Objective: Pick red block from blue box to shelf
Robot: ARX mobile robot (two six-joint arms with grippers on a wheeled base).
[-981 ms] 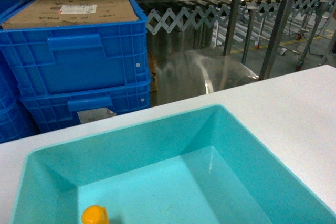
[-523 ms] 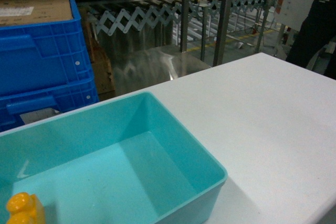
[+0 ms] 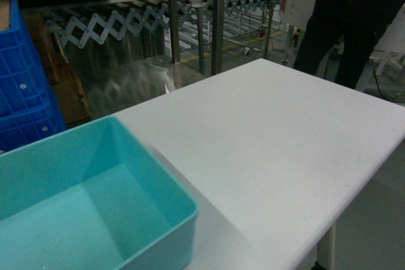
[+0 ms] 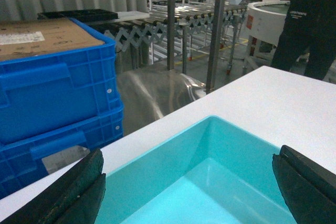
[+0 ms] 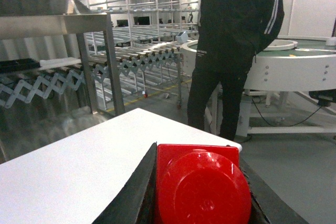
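Red plastic fills the bottom of the right wrist view: the red block (image 5: 202, 184), round stud facing the camera, sits clamped between the two dark fingers (image 5: 134, 192) of the right gripper (image 5: 199, 192), one finger pressed on each side of it. Beyond those fingers lies the white tabletop (image 5: 79, 171), then the steel shelf (image 5: 58, 22) with its upright post, and a person in black (image 5: 236, 40) beside a round white conveyor (image 5: 294, 69). In the left wrist view, the left gripper (image 4: 194, 187) has its black fingers (image 4: 79, 192) spread wide apart, nothing held. Between and just beyond them sits the blue box (image 4: 210, 129), on the tabletop. Past it, to the left fingertip's side, stand stacked dark blue crates (image 4: 58, 93) topped with cardboard (image 4: 47, 35).
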